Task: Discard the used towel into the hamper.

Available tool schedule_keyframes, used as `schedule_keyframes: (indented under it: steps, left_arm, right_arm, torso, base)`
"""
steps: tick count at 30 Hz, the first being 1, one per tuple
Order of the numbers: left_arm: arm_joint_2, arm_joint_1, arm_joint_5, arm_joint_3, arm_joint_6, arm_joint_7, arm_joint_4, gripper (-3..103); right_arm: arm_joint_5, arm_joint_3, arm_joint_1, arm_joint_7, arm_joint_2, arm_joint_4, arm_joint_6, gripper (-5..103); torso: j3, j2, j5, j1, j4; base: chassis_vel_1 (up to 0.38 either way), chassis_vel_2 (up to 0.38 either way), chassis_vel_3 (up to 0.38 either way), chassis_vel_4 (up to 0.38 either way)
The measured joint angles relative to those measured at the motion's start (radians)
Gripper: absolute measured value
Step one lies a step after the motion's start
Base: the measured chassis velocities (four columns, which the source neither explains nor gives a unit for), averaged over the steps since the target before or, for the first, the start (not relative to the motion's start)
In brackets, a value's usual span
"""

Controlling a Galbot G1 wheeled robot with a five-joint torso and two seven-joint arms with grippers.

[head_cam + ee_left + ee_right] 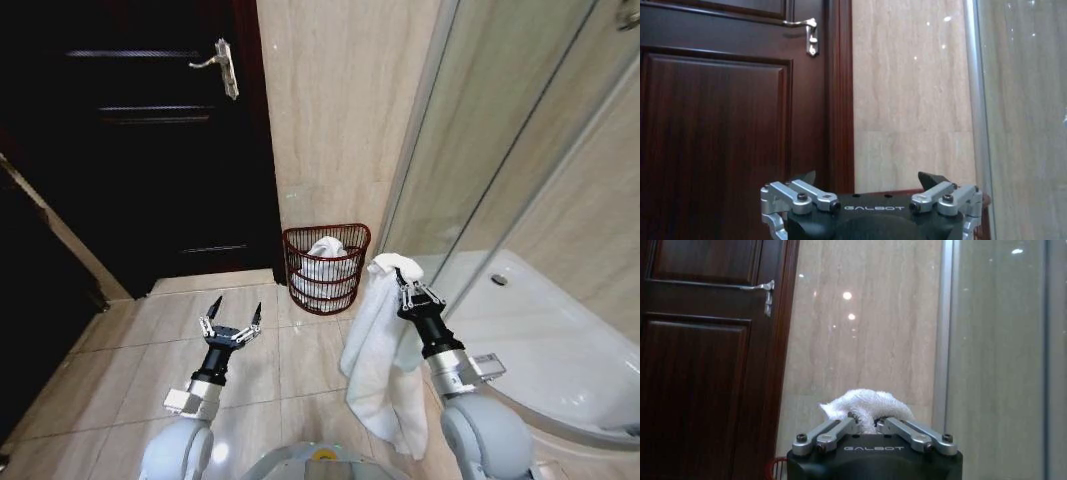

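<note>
A white towel (378, 350) hangs in long folds from my right gripper (408, 288), which is shut on its top end. That bunched end (863, 405) pokes out between the closed fingers (833, 432) in the right wrist view. The hamper (325, 268), a dark red-brown wire basket, stands on the floor against the beige wall, a little beyond and to the left of the held towel. White cloth lies inside it. My left gripper (231, 318) hovers open over the floor tiles, left of the hamper, with nothing between its fingertips (803, 178).
A dark wooden door (150, 140) with a metal lever handle (222, 62) fills the left. A glass shower screen (500, 150) and the white shower tray (560, 330) close off the right. Tiled floor (150, 340) lies open in front of the hamper.
</note>
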Motion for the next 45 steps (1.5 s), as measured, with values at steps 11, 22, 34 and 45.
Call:
schedule_keyframes:
  steps: [11, 22, 34, 45]
  left_arm:
    - [-0.001, -0.001, 0.0, 0.002, -0.005, 0.002, -0.004, 100]
    - [-0.003, -0.001, -0.007, 0.001, 0.018, -0.019, -0.008, 100]
    - [-0.005, -0.007, -0.018, 0.001, 0.037, -0.038, -0.012, 100]
    - [-0.007, -0.009, -0.013, 0.002, 0.037, -0.029, -0.015, 100]
  right_arm:
    - [-0.005, 0.0, 0.002, -0.005, 0.007, -0.007, -0.001, 7]
    - [-0.001, -0.008, 0.016, 0.03, 0.012, -0.02, 0.005, 7]
    - [0.006, -0.01, 0.018, 0.023, 0.02, -0.016, 0.01, 7]
    - [0.026, -0.012, 0.023, 0.028, 0.015, 0.0, -0.006, 7]
  torso:
    - [0.0, 0.0, 0.0001, 0.0, 0.0]
    - [0.001, 0.001, 0.0, 0.0, 0.0]
    - [0.035, 0.042, 0.0001, 0.005, 0.0]
    - [0.072, 0.088, 0.0, 0.015, 0.0]
  base:
    - [0.005, 0.152, 0.001, -0.155]
    - [-0.02, 0.119, 0.019, -0.117]
    - [0.0, 0.0, 0.0, 0.0]
    - [0.0, 0.0, 0.0, 0.0]
